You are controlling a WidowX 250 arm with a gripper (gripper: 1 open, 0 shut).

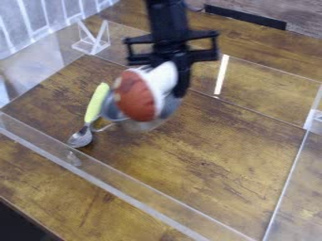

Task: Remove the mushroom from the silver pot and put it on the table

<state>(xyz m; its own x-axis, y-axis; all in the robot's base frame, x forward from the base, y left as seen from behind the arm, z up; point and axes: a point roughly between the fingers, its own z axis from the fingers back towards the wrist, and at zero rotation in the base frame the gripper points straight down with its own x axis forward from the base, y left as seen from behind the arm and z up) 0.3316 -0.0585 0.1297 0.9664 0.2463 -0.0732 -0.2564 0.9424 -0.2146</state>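
Note:
My gripper [171, 77] hangs from the black arm, pointing steeply down, and is shut on the white stem of the mushroom [137, 98]. Its reddish-brown cap tilts toward the lower left. The mushroom is still at the silver pot [116, 120]. The pot's grey rim shows left of the cap and its side below it, and the rest is hidden. The table [214, 160] is dark brown wood planks.
A metal spoon with a yellow-green handle [94, 104] lies left of the pot, its bowl [79, 138] by the near clear acrylic strip [138, 198]. Another acrylic strip [221, 75] stands right of the gripper. A clear stand [88, 38] sits at the back left.

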